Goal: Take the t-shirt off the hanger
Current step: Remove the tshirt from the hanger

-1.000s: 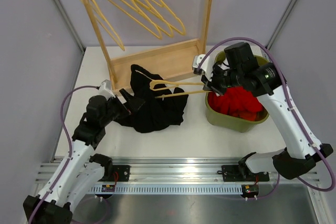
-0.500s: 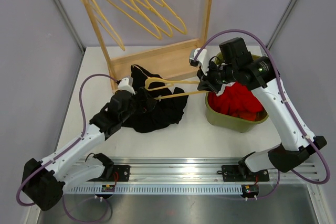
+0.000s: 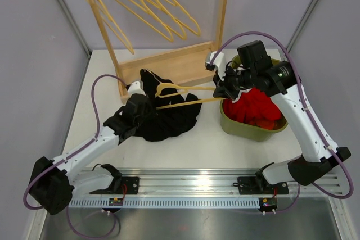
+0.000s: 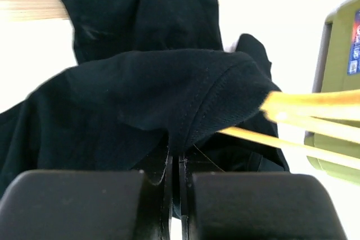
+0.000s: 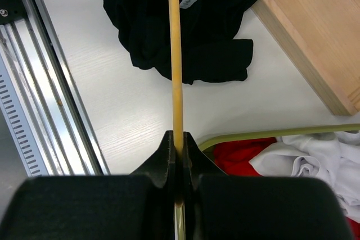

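A black t-shirt (image 3: 169, 117) lies crumpled on the white table, with one end still over a yellow wooden hanger (image 3: 188, 95). My left gripper (image 3: 148, 111) is at the shirt's left side. In the left wrist view it (image 4: 175, 161) is shut on a fold of the t-shirt (image 4: 146, 82), and the hanger (image 4: 315, 108) pokes out at the right. My right gripper (image 3: 220, 91) holds the hanger's right end above the table. In the right wrist view it (image 5: 178, 144) is shut on the hanger bar (image 5: 174, 54), which runs up to the t-shirt (image 5: 185, 21).
A wooden rack (image 3: 169, 66) with several spare yellow hangers (image 3: 152, 4) stands behind the shirt. A green bin (image 3: 247, 129) at the right holds red clothes (image 3: 256, 108) and a white garment (image 5: 315, 161). A metal rail (image 3: 185, 184) runs along the near edge.
My left arm reached right into the shirt and its gripper went from open to shut on the fabric. The right gripper kept hold of the hanger and shifted only slightly.
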Robot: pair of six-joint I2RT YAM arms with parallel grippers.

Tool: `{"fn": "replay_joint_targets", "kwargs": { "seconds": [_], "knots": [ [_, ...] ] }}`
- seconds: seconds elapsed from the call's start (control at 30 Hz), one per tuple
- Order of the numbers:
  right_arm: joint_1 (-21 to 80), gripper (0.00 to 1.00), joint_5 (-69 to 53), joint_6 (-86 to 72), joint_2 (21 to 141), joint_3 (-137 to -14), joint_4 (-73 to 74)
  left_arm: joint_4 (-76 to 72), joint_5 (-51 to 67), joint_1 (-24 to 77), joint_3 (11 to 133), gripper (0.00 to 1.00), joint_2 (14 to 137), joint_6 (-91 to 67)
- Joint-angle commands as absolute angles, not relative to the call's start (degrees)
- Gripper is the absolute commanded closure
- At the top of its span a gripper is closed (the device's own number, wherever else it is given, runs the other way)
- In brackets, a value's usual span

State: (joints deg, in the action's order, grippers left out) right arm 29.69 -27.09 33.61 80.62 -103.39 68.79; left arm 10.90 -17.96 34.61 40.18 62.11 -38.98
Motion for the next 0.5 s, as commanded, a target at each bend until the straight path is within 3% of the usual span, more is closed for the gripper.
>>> {"fn": "replay_joint_targets", "kwargs": {
  "seconds": [0.0, 0.27, 0.47],
  "knots": [
    [28.0, 1.00, -27.8, 35.7, 78.0, -103.5, 66.4, 10.7, -25.6, 34.4, 42.3, 1.00, 58.2, -38.1],
    [23.6, 1.00, -32.7, 46.0, 75.9, -104.1, 75.1, 16.9, -20.9, 20.3, 39.6, 1.00, 53.4, -36.7],
    [17.8, 1.00, -35.6, 46.4, 73.4, -108.9, 75.5, 16.6, -17.3, 17.7, 37.7, 1.00, 54.4, -36.3]
  ]
}}
